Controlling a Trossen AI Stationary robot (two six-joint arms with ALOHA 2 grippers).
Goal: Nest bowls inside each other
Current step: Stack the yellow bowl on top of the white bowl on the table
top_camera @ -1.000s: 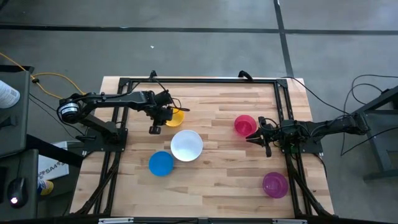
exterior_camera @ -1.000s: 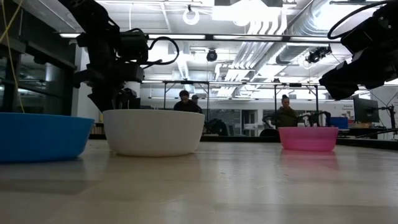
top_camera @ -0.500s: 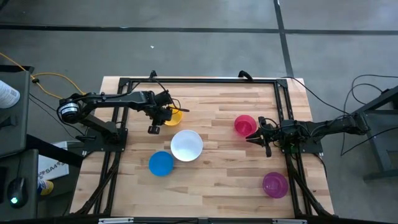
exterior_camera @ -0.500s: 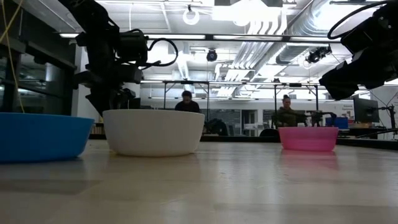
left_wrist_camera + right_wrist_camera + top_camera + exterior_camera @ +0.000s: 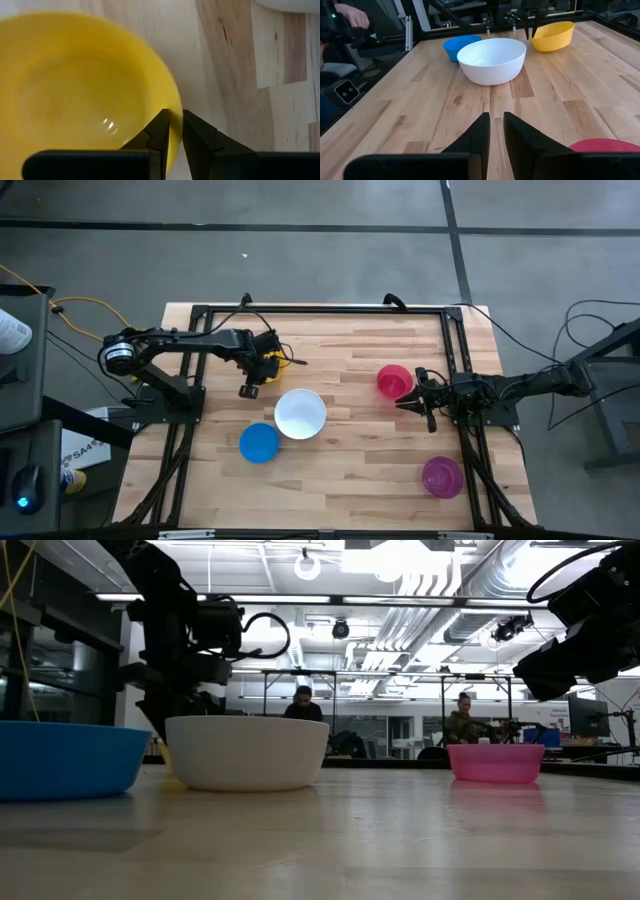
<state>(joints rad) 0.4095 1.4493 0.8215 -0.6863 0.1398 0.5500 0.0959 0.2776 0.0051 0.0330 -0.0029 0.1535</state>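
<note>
Yellow bowl (image 5: pixel 75 90) tilted on counter (image 5: pixel 350 440) beside white bowl (image 5: pixel 300 413) | left fingers (image 5: pixel 155 135) astride its rim | right fingers (image 5: pixel 480 132) narrow, empty, by pink-red bowl (image 5: pixel 393 380)

Dark jointed arms (image 5: pixel 190 340), black cables, pointed fingers (image 5: pixel 472 137)
</note>
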